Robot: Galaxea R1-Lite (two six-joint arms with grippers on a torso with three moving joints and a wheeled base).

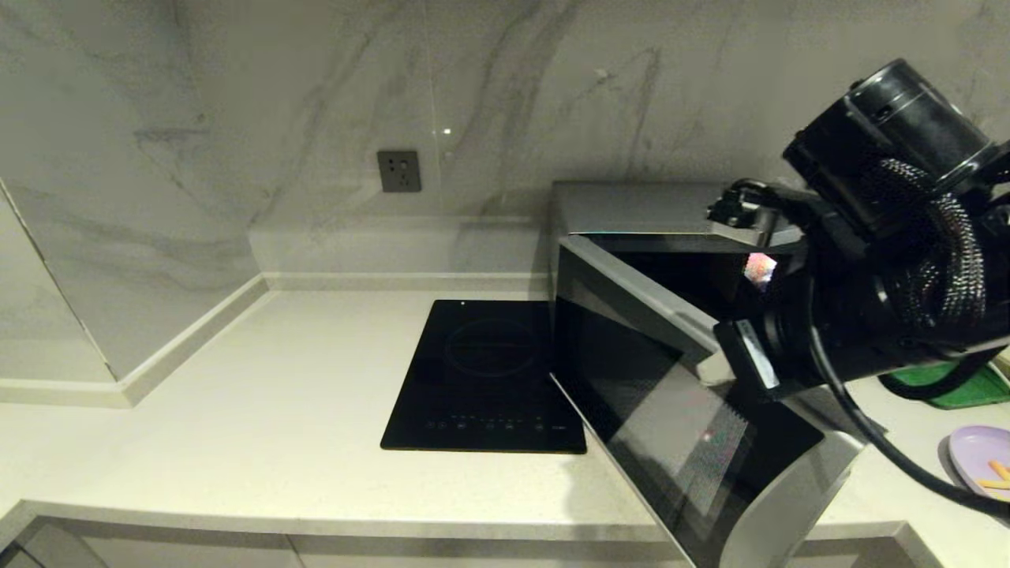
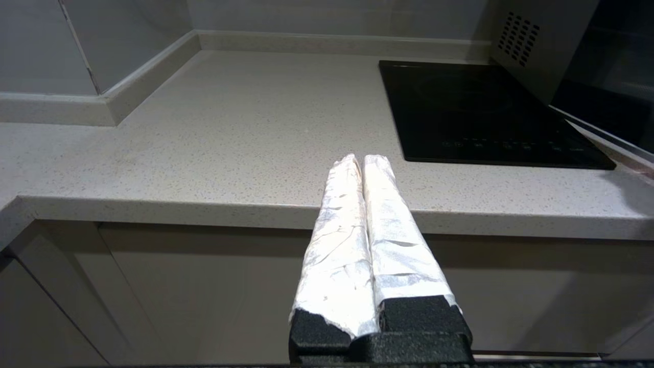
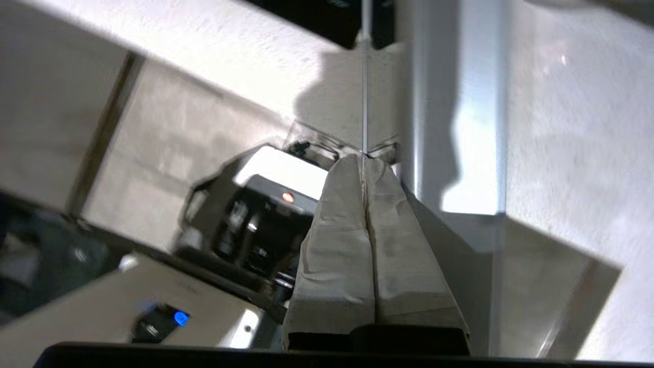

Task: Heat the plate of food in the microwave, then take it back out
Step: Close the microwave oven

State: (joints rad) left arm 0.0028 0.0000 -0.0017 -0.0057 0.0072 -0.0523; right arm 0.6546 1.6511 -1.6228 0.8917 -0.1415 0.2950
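Door-closing step: my right gripper [image 3: 364, 162], jaws pressed together and holding nothing, seems to push the microwave [image 1: 631, 237] door shut. Plate of food [image 1: 982, 457] waits on counter, right. Next: finish shutting the door. Left gripper [image 2: 364, 159] closed, parked.

Head view: camera set high, facing forward and down onto the countertop [image 1: 237, 426]. It takes in the marble wall, the induction hob [image 1: 489, 379] and the microwave [image 1: 678, 379] with its door swung out; the right arm crowds the right side close to the lens.

Left wrist view: camera sits low, off the counter's front edge, looking along the left gripper [image 2: 361, 161] across the countertop [image 2: 230, 128] toward the hob [image 2: 480, 112]. Shared with the head view: counter, hob, microwave side.

Right wrist view: very near, tilted, looking past the right gripper [image 3: 363, 163] at the door's glass and silver edge [image 3: 475, 128].
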